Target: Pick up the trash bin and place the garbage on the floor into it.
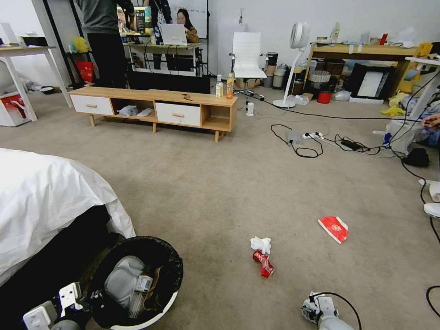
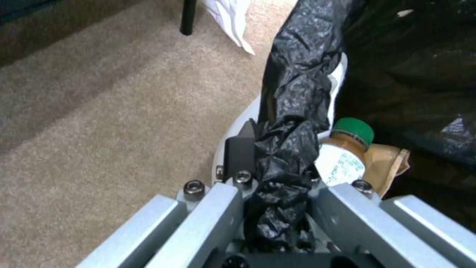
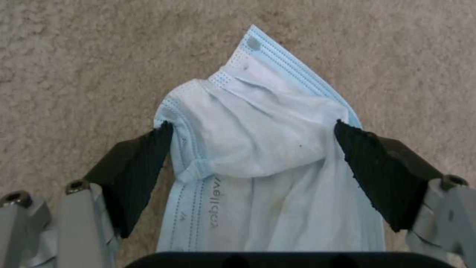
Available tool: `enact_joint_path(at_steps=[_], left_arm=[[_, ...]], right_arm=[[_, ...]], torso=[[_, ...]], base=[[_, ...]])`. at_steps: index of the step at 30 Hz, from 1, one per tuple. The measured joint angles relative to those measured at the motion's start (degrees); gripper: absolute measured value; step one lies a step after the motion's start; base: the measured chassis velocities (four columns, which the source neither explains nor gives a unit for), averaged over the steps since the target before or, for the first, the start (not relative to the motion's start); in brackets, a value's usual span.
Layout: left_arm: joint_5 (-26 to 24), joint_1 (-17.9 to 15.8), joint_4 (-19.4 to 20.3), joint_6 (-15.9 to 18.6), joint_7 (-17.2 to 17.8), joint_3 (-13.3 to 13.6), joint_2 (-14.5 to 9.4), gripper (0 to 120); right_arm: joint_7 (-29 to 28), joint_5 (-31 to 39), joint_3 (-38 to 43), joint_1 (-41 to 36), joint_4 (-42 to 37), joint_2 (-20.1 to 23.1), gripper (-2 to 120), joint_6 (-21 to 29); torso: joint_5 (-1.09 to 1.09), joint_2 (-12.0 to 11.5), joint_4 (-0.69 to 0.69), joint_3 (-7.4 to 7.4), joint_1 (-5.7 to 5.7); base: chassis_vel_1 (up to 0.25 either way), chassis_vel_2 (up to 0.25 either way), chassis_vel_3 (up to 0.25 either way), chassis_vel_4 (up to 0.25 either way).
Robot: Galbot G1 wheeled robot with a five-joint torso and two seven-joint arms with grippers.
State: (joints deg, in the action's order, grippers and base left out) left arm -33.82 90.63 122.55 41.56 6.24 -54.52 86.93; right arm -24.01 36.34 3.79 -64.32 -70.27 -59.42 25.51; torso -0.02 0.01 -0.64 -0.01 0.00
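The trash bin (image 1: 170, 266), white with a black bag lining, stands at the lower left beside the bed. My left gripper (image 1: 85, 300) is shut on its bag-covered rim (image 2: 292, 111). Inside the bin lie a green-capped bottle (image 2: 347, 149), a brown paper bag (image 2: 392, 163) and pale crumpled waste (image 1: 121, 279). On the carpet lie a white tissue (image 1: 261, 244), a crushed red can (image 1: 263, 264) and a flat red packet (image 1: 333, 228). My right gripper (image 1: 317, 310) is low over the carpet, open, its fingers (image 3: 144, 160) on either side of a light-blue face mask (image 3: 258, 156).
A white-covered bed (image 1: 41, 197) fills the left side. A low wooden cabinet (image 1: 156, 107) with two upright drink bottles (image 1: 224, 87) stands at the back. Cables and a power strip (image 1: 311, 136) trail across the floor at right. Open carpet lies in the middle.
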Motion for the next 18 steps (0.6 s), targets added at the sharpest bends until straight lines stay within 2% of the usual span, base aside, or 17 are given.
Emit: enact_joint_path(at_steps=[5,14,16,17,18], left_arm=[[0.0,-0.1,0.0,0.0,0.0,0.0,0.0,1],[0.0,-0.2,0.1,0.0,0.0,0.0,-0.1,1],[0.0,-0.3,0.1,0.0,0.0,0.0,-0.1,1],[0.0,-0.4,0.1,0.1,0.1,0.1,-0.1,1],[0.0,-0.4,0.1,0.1,0.1,0.1,-0.1,1]], right_arm=[[0.0,0.0,0.0,-0.8,-0.5,0.8,86,0.0],[0.0,-0.1,0.1,-1.4,-1.3,1.3,85,0.0],[0.0,-0.1,0.1,-1.5,-1.4,1.4,83,0.0],[0.0,-0.2,0.1,-1.8,-1.7,1.5,76,0.0],[0.0,-0.2,0.1,-1.8,-1.7,1.5,76,0.0]], torso=[[0.07,0.0,0.05,0.01,0.0],[0.09,0.0,0.04,0.02,0.0],[0.08,0.0,0.05,0.02,0.0],[0.05,0.0,0.02,0.02,0.0],[0.05,0.0,0.02,0.02,0.0]], base=[[0.0,0.0,0.0,0.0],[0.0,0.0,0.0,0.0],[0.0,0.0,0.0,0.0],[0.0,0.0,0.0,0.0],[0.0,0.0,0.0,0.0]])
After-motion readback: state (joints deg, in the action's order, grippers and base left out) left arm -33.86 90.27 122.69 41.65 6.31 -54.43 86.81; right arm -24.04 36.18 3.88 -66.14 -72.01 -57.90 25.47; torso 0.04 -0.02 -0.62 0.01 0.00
